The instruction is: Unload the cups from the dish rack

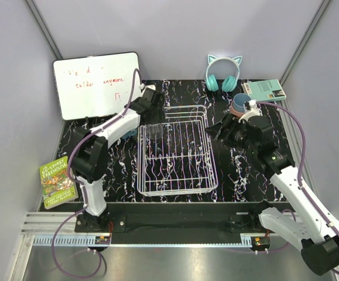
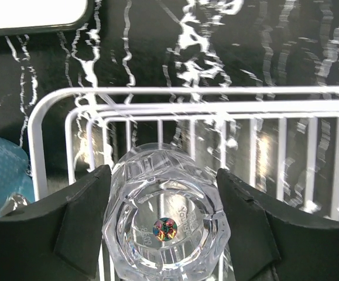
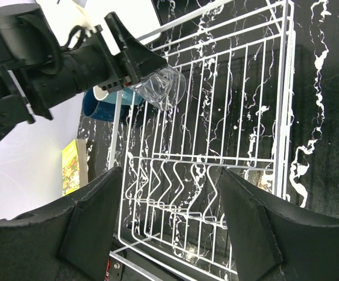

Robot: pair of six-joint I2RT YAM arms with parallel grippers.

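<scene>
The white wire dish rack (image 1: 175, 190) sits mid-table. My left gripper (image 1: 148, 124) is at the rack's far left corner, shut on a clear glass (image 2: 166, 222), with a finger pressed on each side of it. From the right wrist the glass (image 3: 163, 88) is seen tilted over the rack (image 3: 239, 117). My right gripper (image 3: 169, 172) hangs open over the rack's right part with nothing between its fingers. A blue mug (image 3: 102, 105) stands on the table just left of the rack. Stacked pink and blue cups (image 1: 238, 106) stand at the far right.
A whiteboard (image 1: 96, 85) leans at the back left. Teal cat-ear headphones (image 1: 223, 73) and a teal box (image 1: 266, 89) lie at the back right. A picture book (image 1: 57, 182) lies off the mat's left edge.
</scene>
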